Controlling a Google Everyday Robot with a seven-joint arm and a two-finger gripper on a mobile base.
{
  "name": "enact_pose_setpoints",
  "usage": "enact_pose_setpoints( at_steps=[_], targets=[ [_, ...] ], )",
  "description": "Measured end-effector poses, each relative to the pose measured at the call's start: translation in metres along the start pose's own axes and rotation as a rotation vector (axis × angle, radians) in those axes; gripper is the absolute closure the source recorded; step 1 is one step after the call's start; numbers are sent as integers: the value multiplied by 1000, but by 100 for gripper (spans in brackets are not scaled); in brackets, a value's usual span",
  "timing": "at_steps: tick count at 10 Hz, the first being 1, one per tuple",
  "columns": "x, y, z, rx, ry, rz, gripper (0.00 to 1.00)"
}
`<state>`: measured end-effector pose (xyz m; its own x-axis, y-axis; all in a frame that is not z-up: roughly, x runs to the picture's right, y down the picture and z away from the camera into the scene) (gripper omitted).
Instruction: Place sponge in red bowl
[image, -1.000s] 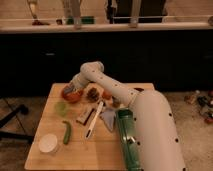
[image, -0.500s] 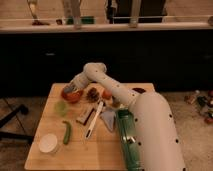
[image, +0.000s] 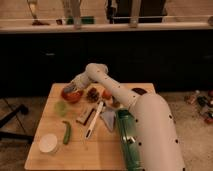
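The red bowl (image: 72, 96) stands at the back left of the wooden table (image: 107, 155). My gripper (image: 70, 89) hangs right over the bowl's rim, at the end of the white arm reaching in from the right. A small bluish-grey patch at the gripper's tip is its fingers, just above or at the bowl's opening. I cannot tell whether the sponge is held or lies in the bowl.
A pale green cup (image: 61, 107) stands in front of the bowl. A white round dish (image: 48, 142) and a green pod (image: 66, 132) lie front left. A tan-and-red block (image: 85, 114), a white stick (image: 95, 120), a grey-blue triangular piece (image: 108, 119) and a green bag (image: 127, 140) lie mid-table.
The arm's elbow has shifted slightly right. The gripper stays over the red bowl with hardly any movement.
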<state>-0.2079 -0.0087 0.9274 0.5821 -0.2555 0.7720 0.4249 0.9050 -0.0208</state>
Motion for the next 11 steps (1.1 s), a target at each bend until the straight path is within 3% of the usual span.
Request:
enact_pose_setpoints(
  at_steps=[1, 4, 9, 11],
  targets=[
    [0, 0, 0, 1, -1, 1, 100],
    [1, 0, 0, -1, -23, 5, 77],
    [1, 0, 0, 2, -55, 2, 24],
    [0, 0, 0, 5, -59, -1, 20]
  ],
)
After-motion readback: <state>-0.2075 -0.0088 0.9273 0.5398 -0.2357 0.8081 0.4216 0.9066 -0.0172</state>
